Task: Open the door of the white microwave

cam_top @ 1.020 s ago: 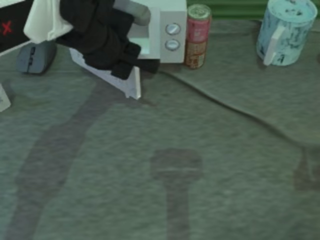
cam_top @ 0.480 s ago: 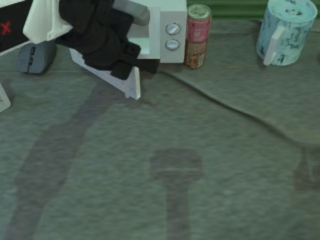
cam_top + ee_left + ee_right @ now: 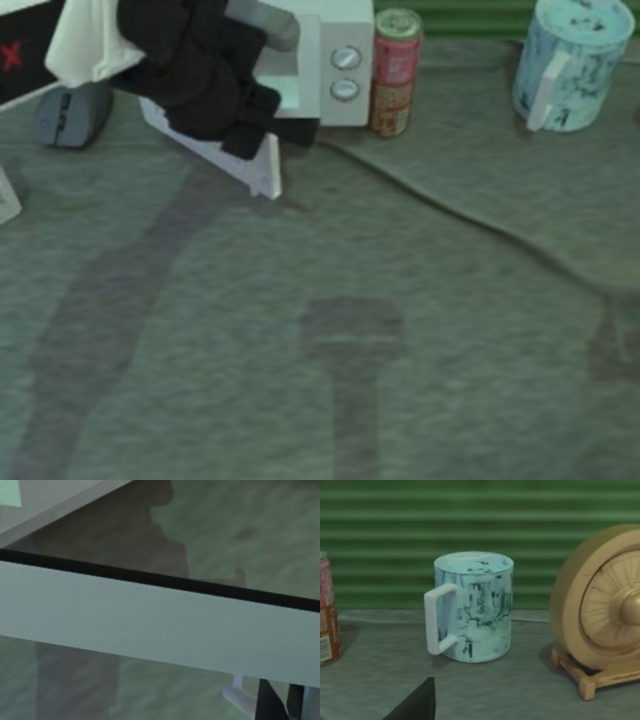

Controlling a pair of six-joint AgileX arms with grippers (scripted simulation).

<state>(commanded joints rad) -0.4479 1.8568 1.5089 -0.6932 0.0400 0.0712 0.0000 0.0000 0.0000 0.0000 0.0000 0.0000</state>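
Note:
The white microwave (image 3: 345,40) stands at the table's back edge, left of centre, with two silver knobs on its right panel. Its door (image 3: 255,165) is swung out towards the front left, standing well away from the cavity. My left gripper (image 3: 262,125) reaches down over the door's free end. In the left wrist view the door's white edge (image 3: 160,625) crosses the frame, and the black fingers (image 3: 270,705) are beside its pale handle (image 3: 240,699). Only a black tip of my right gripper (image 3: 420,705) shows, in the right wrist view.
A red drink can (image 3: 395,72) stands right against the microwave. A pale marbled mug (image 3: 570,65) sits at the back right, with a wooden wheel ornament (image 3: 605,605) beside it. A grey mouse (image 3: 70,115) lies at the back left.
My left arm and the door have hardly moved; little else differs.

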